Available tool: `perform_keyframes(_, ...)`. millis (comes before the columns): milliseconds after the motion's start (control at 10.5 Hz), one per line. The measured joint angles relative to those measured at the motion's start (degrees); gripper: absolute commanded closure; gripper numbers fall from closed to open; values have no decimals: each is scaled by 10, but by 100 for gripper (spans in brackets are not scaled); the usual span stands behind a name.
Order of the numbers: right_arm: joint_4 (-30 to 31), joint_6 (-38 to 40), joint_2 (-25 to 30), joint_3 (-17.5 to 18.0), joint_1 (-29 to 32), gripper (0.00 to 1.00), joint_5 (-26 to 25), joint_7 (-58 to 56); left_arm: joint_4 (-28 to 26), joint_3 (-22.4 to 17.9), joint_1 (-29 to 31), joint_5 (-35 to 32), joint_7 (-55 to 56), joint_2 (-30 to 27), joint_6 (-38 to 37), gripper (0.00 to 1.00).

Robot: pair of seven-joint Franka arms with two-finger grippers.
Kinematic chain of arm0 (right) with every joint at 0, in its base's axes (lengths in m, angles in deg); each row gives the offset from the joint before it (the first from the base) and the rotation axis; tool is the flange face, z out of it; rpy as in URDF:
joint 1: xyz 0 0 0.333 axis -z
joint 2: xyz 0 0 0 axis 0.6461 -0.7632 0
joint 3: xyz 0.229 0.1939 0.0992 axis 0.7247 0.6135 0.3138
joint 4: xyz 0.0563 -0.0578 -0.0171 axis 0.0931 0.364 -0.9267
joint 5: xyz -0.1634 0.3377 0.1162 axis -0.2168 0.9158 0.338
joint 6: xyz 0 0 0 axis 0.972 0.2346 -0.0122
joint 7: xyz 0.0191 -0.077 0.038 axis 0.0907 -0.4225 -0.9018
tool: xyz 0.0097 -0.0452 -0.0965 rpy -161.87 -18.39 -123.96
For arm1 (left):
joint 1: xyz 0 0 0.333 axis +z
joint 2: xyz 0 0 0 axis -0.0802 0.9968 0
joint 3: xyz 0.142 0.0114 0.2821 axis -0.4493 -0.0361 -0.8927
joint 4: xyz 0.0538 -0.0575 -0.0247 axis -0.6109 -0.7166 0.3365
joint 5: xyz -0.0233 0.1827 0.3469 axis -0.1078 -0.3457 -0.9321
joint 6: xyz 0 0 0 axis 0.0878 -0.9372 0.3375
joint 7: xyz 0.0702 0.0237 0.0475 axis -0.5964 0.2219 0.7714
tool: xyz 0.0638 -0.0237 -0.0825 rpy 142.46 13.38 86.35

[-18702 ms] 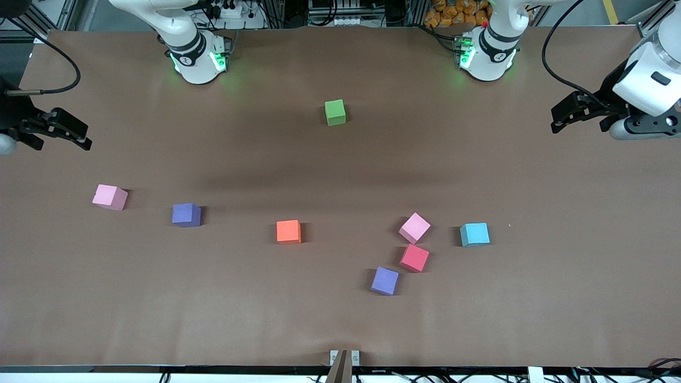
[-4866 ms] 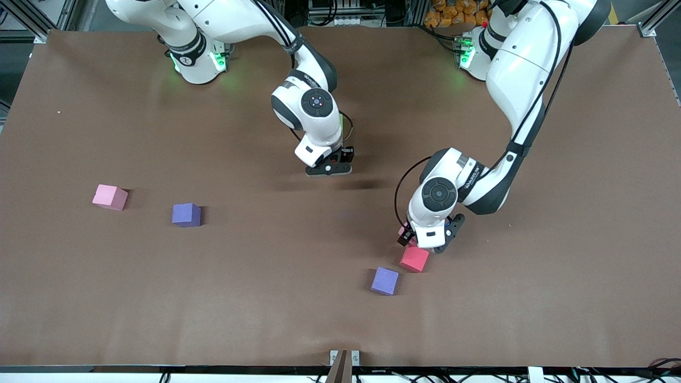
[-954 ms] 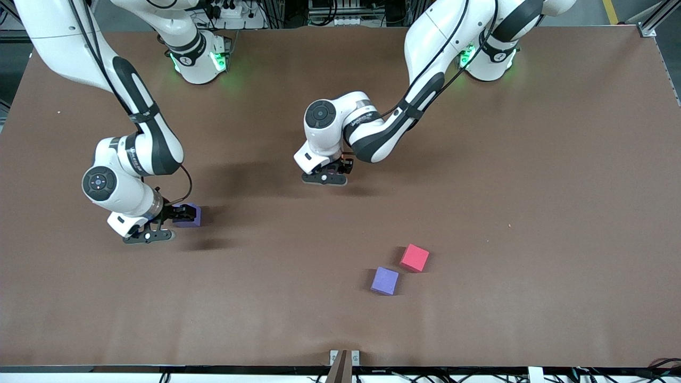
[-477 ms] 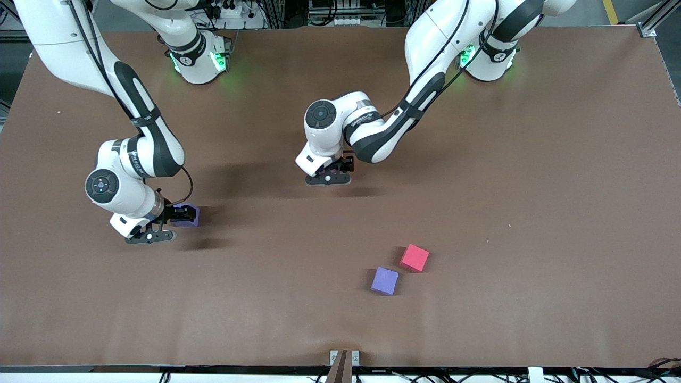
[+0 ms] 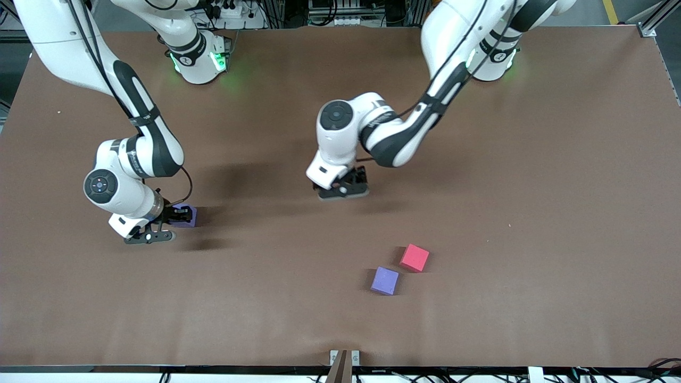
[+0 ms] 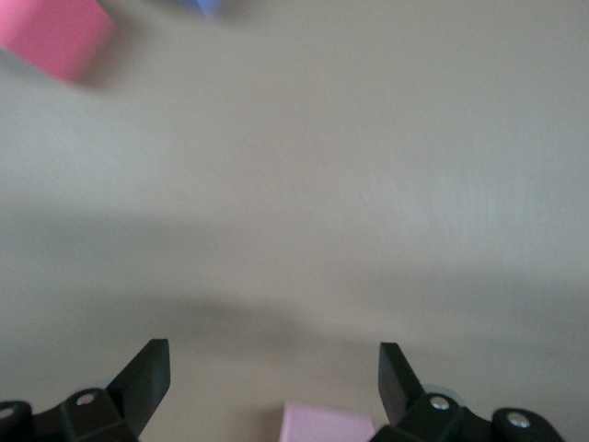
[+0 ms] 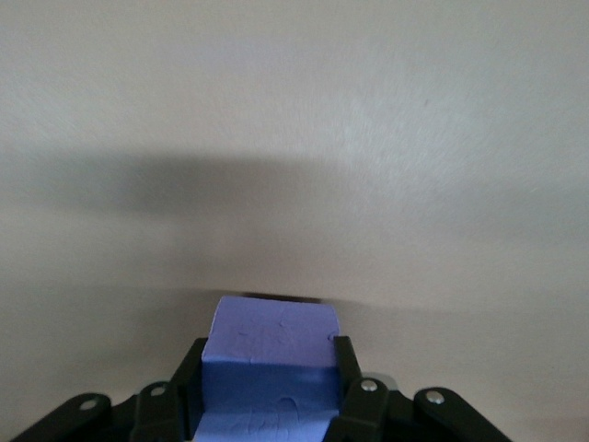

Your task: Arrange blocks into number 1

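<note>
Three loose blocks show in the front view: a purple block [image 5: 186, 216] pinched by the right gripper [image 5: 159, 226], plus a red block [image 5: 414, 257] and a second purple block [image 5: 384, 280] lying just beside each other, well apart from either gripper. No finished "1" is visible; any column sits hidden under the left arm, but much of the task looks done.

Right wrist view: both fingers [image 7: 345, 368] press the purple block's [image 7: 269, 364] sides, block squarely between them, resting on the table [image 5: 532, 213].

Left gripper [image 5: 343, 190] hangs over mid-table with jaws spread wide and empty; a pink block [image 6: 327, 425] lies between and below its fingertips [image 6: 147, 373], untouched. The red block [image 6: 51, 37] sits well ahead of it.
</note>
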Motion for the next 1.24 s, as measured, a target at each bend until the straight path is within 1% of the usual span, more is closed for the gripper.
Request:
perform_keyframes(191, -7, 18, 47, 7, -16, 100, 0, 1, 0, -8, 54, 0, -6, -32, -11, 0)
perform_keyframes(382, -16, 46, 81, 8, -55, 100, 5, 38, -1, -8, 104, -1, -34, -51, -51, 0)
perform_keyframes(477, -30, 66, 87, 8, -79, 100, 6, 77, -1, -8, 127, -1, -43, -61, -68, 0)
perform_keyframes(668, -50, 76, 87, 9, -136, 100, 7, 171, -1, -7, 182, 7, -47, -80, -92, 0)
perform_keyframes(763, -57, 76, 84, 9, -163, 100, 7, 212, -1, -6, 214, 25, -48, -89, -123, 0)
perform_keyframes(859, -66, 76, 77, 9, -192, 100, 7, 258, -1, -5, 249, 48, -56, -100, -175, 0)
perform_keyframes(954, -82, 75, 62, 9, -223, 100, 7, 310, -2, -4, 281, 75, -71, -110, -229, 0)
perform_keyframes(1050, -103, 75, 40, 9, -253, 100, 7, 360, -9, -3, 303, 101, -77, -119, -263, 0)
perform_keyframes(1145, -129, 73, 11, 9, -282, 100, 6, 408, -33, -3, 325, 128, -78, -136, -276, 0)
perform_keyframes(1240, -159, 72, -21, 8, -310, 100, 6, 449, -76, -2, 346, 156, -90, -167, -277, 0)
